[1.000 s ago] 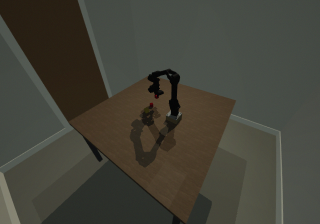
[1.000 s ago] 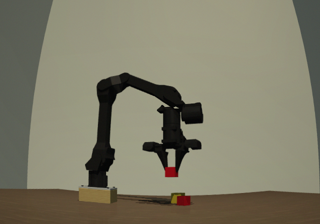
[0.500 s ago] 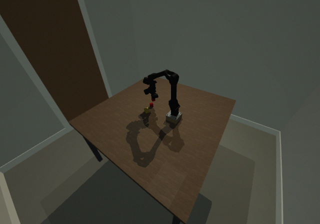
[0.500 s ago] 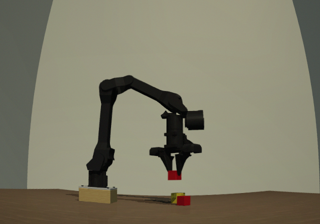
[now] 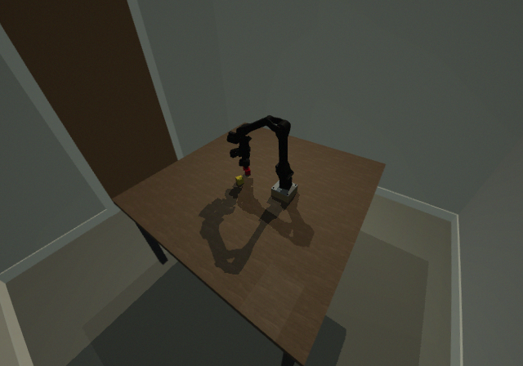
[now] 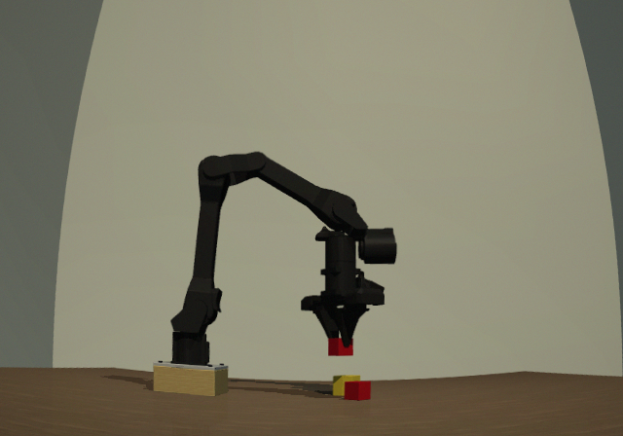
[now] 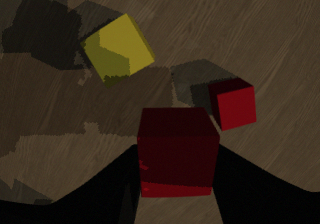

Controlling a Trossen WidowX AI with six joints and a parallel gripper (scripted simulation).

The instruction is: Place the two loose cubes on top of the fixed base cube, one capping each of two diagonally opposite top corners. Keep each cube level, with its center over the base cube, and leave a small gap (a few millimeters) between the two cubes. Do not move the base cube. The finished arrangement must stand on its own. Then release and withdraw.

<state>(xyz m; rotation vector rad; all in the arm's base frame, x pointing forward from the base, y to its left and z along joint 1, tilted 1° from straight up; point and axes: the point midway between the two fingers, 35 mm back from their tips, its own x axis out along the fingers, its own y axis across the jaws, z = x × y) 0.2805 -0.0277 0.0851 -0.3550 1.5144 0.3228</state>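
Exterior view: the gripper clamps a red cube in the air; below it sit a yellow cube and second red cube, standing apart.

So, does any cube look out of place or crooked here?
Nothing stands out. The hand holds one small red cube level in the air above the table. The yellow base cube and the other small red cube sit flat.

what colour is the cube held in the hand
Red cube, clearest in the wrist view.
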